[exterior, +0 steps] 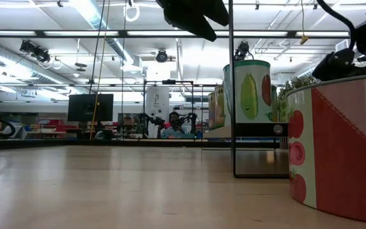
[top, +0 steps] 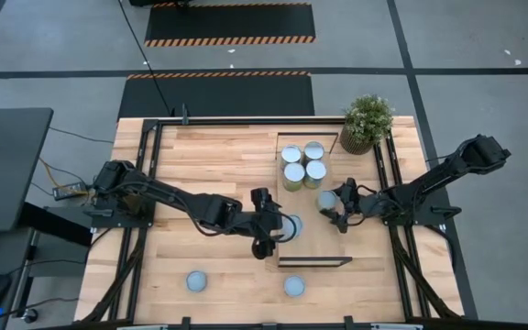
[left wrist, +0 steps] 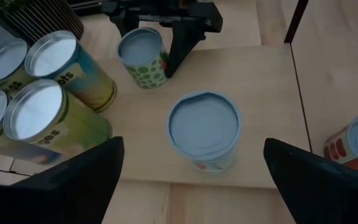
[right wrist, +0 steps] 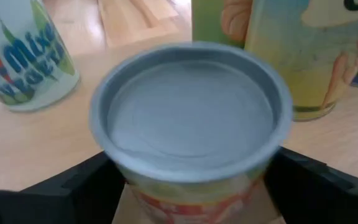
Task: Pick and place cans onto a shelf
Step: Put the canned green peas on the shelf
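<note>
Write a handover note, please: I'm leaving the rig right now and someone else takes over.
Left gripper: open, fingers above and short of a can near the shelf edge, not touching it.
Right gripper: at another can on the shelf; grip unclear.
Cans: four grouped at the shelf's plant end, two at the grippers, two on the table at and.
Done: six on the shelf.
Left: the two table cans.
</note>
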